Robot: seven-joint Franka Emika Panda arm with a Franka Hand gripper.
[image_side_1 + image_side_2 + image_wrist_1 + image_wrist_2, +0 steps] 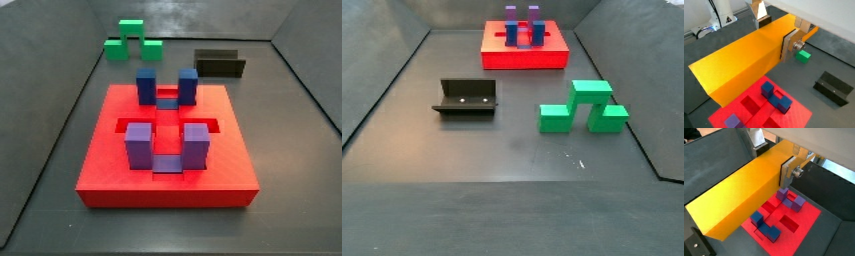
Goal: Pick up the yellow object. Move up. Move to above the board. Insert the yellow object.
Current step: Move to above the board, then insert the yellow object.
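In both wrist views my gripper (775, 31) (773, 157) is shut on the yellow object (741, 60) (741, 193), a long yellow-orange bar held across its width between the two fingers (789, 46). The bar hangs in the air, above and beside the board (794, 117) (809, 213). The board is a red slab with recessed slots and blue-purple posts (768, 90) (784, 194). The board also shows in both side views (107, 170) (523, 58). Neither the gripper nor the bar appears in the side views.
A green stepped block (802, 56) (131, 42) (583, 108) and the dark fixture (832, 87) (219, 63) (466, 97) stand on the dark floor away from the board. Dark walls enclose the floor on its sides.
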